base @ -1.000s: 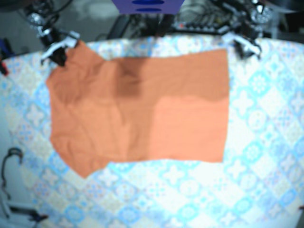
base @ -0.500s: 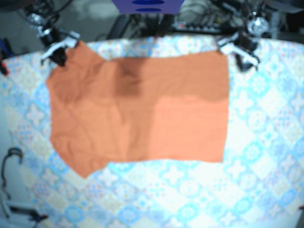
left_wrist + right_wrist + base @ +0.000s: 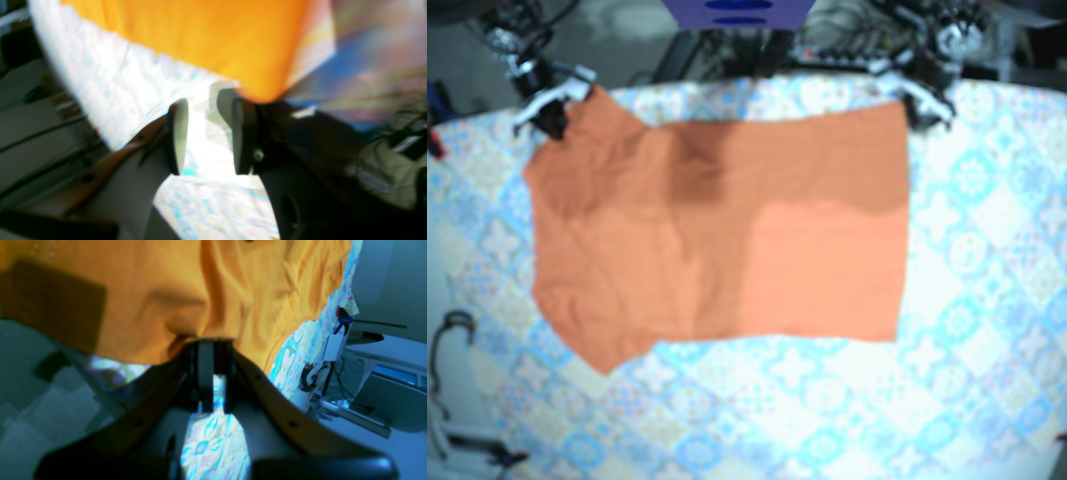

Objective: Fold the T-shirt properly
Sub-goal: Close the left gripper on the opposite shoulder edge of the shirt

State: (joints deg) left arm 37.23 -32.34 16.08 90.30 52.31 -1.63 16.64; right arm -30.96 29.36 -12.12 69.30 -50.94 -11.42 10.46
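Blurrily, L claw gapes by T-shirt corner; R claw pinches bunched edge.

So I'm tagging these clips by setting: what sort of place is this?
Probably a robotics lab bench: an orange T-shirt on a blue-patterned tablecloth, tangled cables and gear behind.

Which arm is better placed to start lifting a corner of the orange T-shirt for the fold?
Right. The right gripper appears pinched on the bunched edge of the T-shirt, ready to lift. The left gripper has its jaws open beside a corner, with no cloth between them.
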